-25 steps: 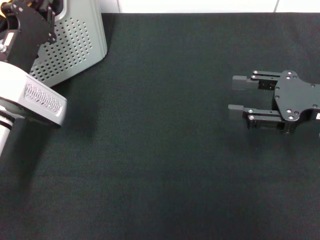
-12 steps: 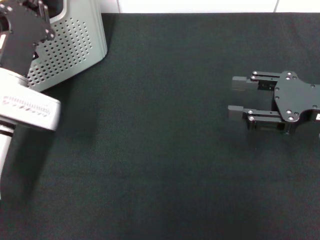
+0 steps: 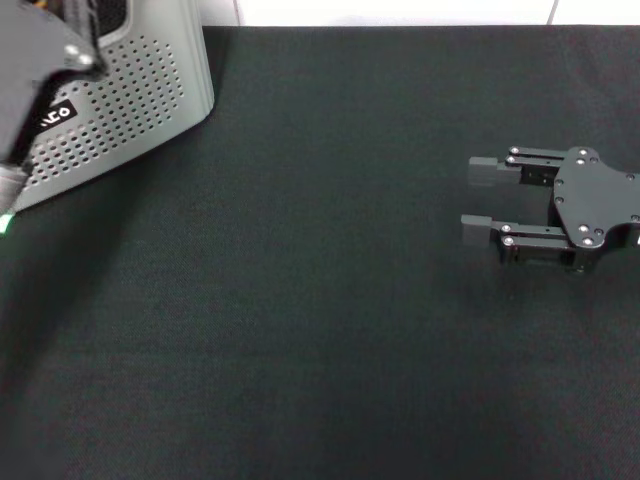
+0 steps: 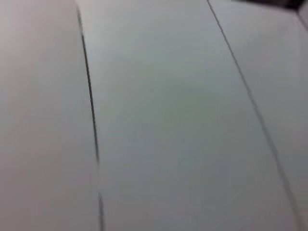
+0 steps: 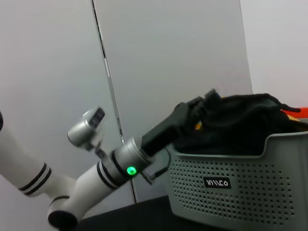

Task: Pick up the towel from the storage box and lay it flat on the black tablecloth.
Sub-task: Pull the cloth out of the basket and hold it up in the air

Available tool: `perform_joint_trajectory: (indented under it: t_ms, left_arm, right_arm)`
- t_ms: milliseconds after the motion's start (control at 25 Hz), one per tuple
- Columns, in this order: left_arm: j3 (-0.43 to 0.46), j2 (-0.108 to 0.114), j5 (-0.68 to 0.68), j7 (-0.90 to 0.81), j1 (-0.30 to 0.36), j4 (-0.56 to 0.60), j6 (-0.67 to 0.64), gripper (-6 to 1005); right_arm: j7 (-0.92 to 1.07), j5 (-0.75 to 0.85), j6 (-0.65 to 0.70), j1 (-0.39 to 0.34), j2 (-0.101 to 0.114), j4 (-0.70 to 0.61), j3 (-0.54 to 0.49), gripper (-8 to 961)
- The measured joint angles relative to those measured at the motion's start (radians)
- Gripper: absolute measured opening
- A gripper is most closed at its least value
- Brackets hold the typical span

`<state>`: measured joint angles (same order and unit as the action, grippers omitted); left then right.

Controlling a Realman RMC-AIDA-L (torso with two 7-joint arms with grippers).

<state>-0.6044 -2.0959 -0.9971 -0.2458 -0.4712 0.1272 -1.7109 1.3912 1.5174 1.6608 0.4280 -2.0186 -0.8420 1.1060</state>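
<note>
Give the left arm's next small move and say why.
Probably raise the left gripper a little further out of the storage box after closing. In the right wrist view it reaches over the rim among dark cloth heaped inside, and the black tablecloth is bare. The right gripper hangs open on the right.
</note>
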Motion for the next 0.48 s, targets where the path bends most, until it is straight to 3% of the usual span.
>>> perform_joint_trajectory:
  t_ms: [280,480]
  left_arm:
    - [-0.001,0.003,-0.130,-0.655,0.078,0.284,-0.102,19]
    - [-0.002,0.007,-0.132,-0.964,0.094,0.401,-0.208,19]
  right_arm:
    - [-0.024,-0.001,0.002,0.001,0.001,0.017,-0.001,654]
    - [-0.026,-0.002,0.002,0.001,0.002,0.019,-0.002,654]
